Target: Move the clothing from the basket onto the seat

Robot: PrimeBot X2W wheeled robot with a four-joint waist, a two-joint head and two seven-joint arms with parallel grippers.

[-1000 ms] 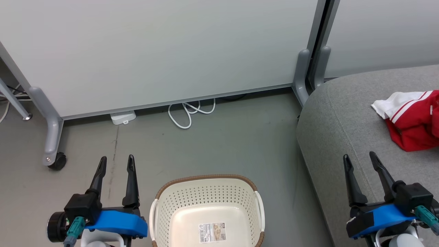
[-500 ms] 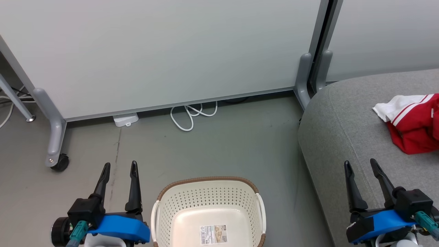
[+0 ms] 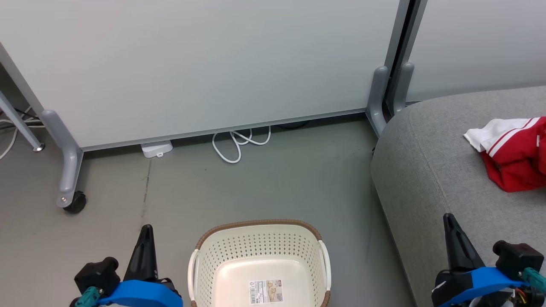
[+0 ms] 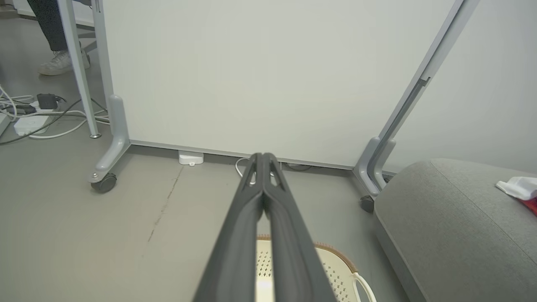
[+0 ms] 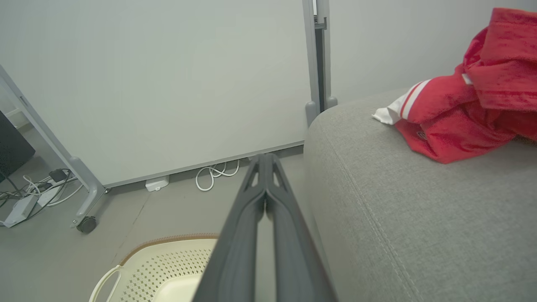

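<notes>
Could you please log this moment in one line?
laundry basket: looks empty | red clothing: on grey seat | left gripper: jaws shut, empty | right gripper: jaws shut, empty

The left gripper is held low, both fingers pressed together, nothing gripped. The right gripper is closed the same way, pointed forward.

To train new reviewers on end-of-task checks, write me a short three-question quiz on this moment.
1. True or false: the visible inside of the basket holds just a label sticker.
2. Where does the clothing lie? A: on the floor. B: on the seat. C: in the basket.
3. Fill in: the left end effector and the right end effector are both ____.
Key: 1 true; 2 B; 3 shut.
</notes>
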